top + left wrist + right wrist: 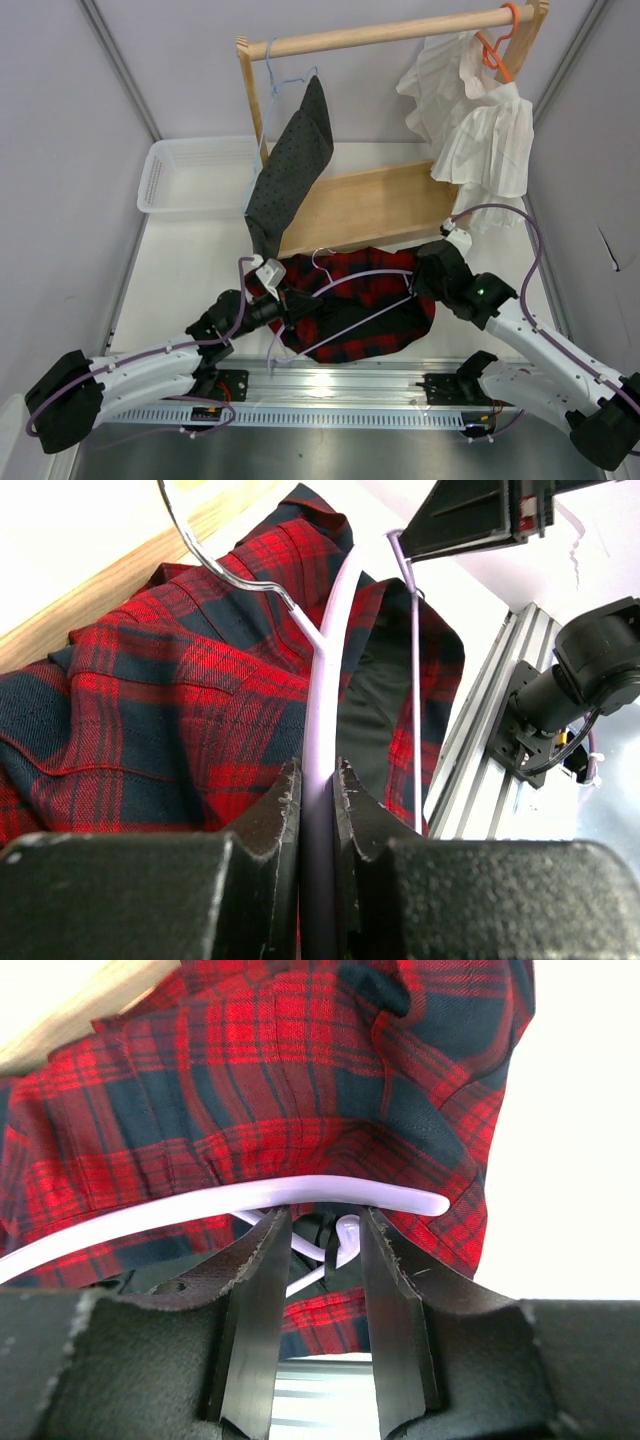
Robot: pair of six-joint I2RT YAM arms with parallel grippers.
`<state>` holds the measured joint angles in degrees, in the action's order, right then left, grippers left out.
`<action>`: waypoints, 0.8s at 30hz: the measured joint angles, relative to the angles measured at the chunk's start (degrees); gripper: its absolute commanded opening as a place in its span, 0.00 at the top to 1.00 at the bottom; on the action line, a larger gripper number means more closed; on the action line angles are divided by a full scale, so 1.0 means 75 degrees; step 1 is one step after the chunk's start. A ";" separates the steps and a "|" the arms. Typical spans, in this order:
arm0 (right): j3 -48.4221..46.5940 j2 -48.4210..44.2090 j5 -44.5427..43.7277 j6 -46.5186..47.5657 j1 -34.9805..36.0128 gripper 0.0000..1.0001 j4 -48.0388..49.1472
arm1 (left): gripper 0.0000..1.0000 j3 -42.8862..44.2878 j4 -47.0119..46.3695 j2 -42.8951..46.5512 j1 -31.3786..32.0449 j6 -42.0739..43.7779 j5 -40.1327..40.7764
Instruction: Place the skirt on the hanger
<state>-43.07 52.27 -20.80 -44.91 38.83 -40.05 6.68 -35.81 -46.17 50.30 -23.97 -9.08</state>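
The red-and-navy plaid skirt (370, 310) lies bunched on the table in front of the wooden rack, its black lining showing at the opening (375, 710). The pale lilac hanger (345, 285) lies across it, with its silver hook (322, 258) pointing toward the rack. My left gripper (283, 300) is shut on one lilac hanger arm (325, 680); the arm runs straight up between the fingers (317, 770). My right gripper (420, 280) stands open at the hanger's other end (400, 1198). A small hanger notch with a black strap (340, 1240) shows between its fingers. The skirt (300, 1070) fills the view beyond.
A wooden clothes rack (390, 35) stands behind. A dark grey speckled garment (290, 170) hangs on it from a light blue hanger, and a white ruffled garment (480, 120) from an orange hanger. A white basket (190, 175) sits at the back left. An aluminium rail (340, 385) runs along the near edge.
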 measured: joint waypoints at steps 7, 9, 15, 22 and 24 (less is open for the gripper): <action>-0.0274 -0.0283 -0.0335 0.0201 0.0000 0.60 -0.0277 | 1.00 0.0656 0.0318 -0.0414 0.0003 0.0041 -0.0015; -0.0283 -0.0312 -0.0393 0.0239 0.0003 0.60 -0.0379 | 1.00 0.0731 0.0347 -0.0562 0.0006 0.0041 -0.0015; -0.0283 -0.0364 -0.0227 0.0233 0.0082 0.59 -0.0557 | 1.00 0.1049 0.0562 -0.0962 0.0032 0.0055 0.0017; -0.0283 -0.0522 0.0306 0.0198 0.0213 0.58 -0.0554 | 1.00 0.1754 0.1043 -0.1174 0.0041 0.0070 0.0181; -0.0283 -0.0624 0.0510 0.0227 0.0216 0.57 -0.0490 | 1.00 0.1891 0.1131 -0.1204 0.0041 0.0073 0.0189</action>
<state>-45.19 47.59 -16.97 -43.20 40.45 -43.72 20.86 -27.33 -55.20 50.61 -23.42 -7.66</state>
